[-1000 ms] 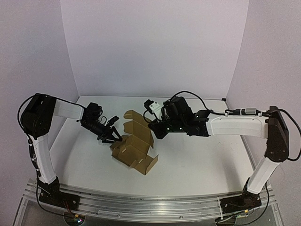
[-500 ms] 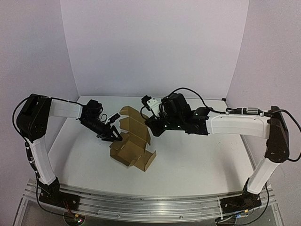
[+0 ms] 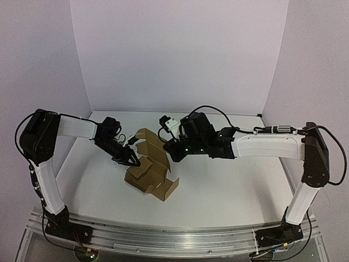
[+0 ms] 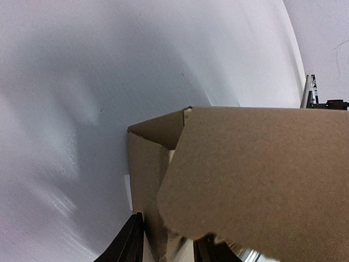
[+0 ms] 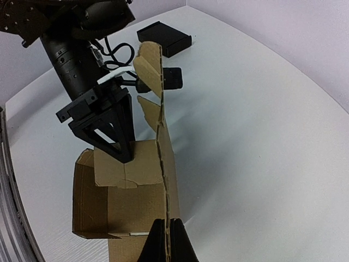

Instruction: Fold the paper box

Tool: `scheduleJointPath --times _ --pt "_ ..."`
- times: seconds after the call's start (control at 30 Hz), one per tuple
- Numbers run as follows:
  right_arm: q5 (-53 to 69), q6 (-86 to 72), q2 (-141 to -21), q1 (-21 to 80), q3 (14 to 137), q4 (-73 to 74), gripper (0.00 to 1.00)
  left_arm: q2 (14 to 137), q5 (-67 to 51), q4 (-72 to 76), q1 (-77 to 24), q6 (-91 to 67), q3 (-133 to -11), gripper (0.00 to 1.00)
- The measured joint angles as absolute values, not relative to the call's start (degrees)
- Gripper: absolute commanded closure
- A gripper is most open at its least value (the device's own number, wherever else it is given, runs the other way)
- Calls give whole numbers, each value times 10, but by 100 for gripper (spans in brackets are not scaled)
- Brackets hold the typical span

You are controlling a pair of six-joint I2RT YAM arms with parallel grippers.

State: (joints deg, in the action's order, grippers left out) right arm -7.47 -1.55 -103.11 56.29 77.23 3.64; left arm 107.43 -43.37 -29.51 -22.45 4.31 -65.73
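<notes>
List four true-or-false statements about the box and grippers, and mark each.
1. The left gripper grips the box. True.
2. The box lies as a flat sheet. False: it is partly folded, with several walls standing.
3. The right gripper is shut on an upright panel of the box. True.
4. The black object sits inside the box. False: it lies on the table, apart from the box.
</notes>
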Motion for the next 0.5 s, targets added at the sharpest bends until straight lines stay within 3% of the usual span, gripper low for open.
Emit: scheduleJointPath --times 0.3,0.5 --pt "-65 -37 -1032 563 775 37 93 1063 -347 -300 -259 49 -658 87" --pt "-59 -52 -1035 563 775 25 77 1057 -312 -311 -264 43 -664 97"
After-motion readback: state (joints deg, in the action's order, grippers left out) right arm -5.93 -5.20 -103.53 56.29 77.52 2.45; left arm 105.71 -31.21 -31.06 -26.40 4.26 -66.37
